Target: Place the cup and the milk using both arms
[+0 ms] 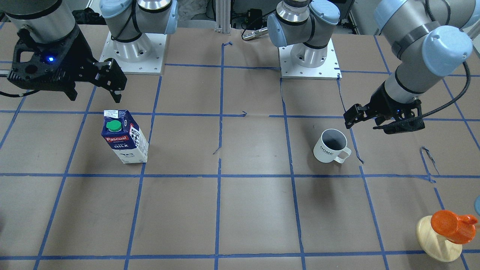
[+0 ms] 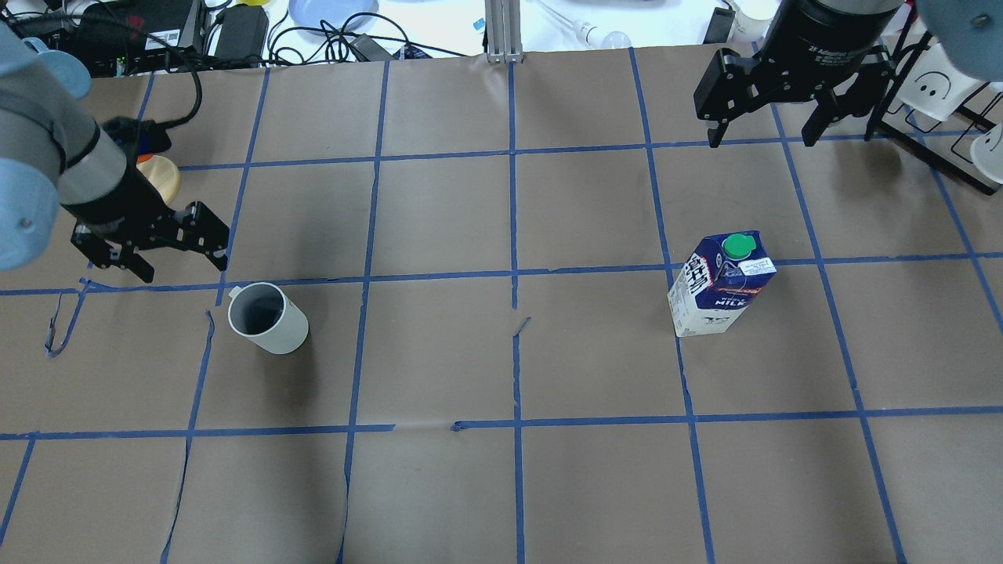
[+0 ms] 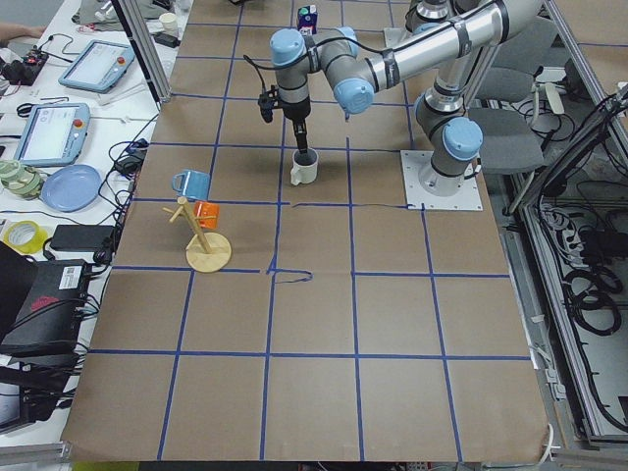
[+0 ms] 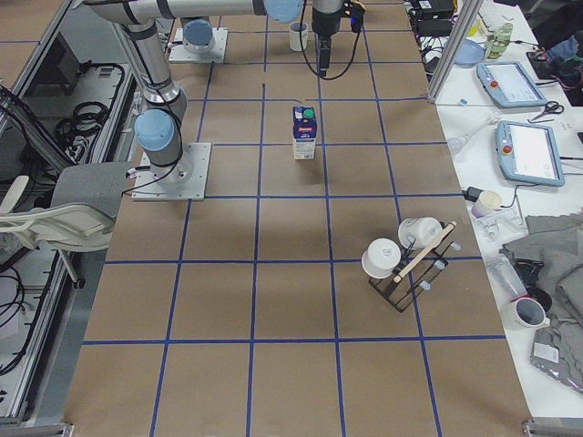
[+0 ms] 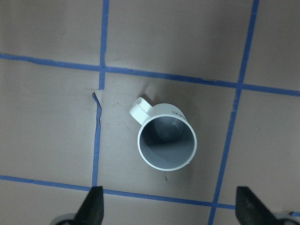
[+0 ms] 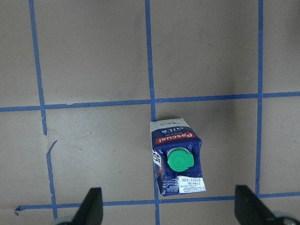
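The white cup (image 1: pixel 332 146) stands upright on the brown paper table, its handle toward the operators' side; it also shows in the overhead view (image 2: pixel 266 317) and the left wrist view (image 5: pixel 167 143). My left gripper (image 2: pixel 182 258) hovers open and empty just beyond it, fingertips (image 5: pixel 93 206) wide apart. The blue-and-white milk carton (image 1: pixel 125 137) with its green cap stands upright, also in the overhead view (image 2: pixel 721 286) and the right wrist view (image 6: pixel 177 161). My right gripper (image 2: pixel 762 139) hangs open and empty above the table, beyond the carton.
An orange cup on a wooden stand (image 1: pixel 448 228) sits beyond my left gripper, with a blue cup (image 3: pixel 191 183) beside it. A black rack with white mugs (image 4: pixel 405 255) stands at the far right. The arm base plates (image 1: pixel 135 52) (image 1: pixel 309 60) are at the robot's edge.
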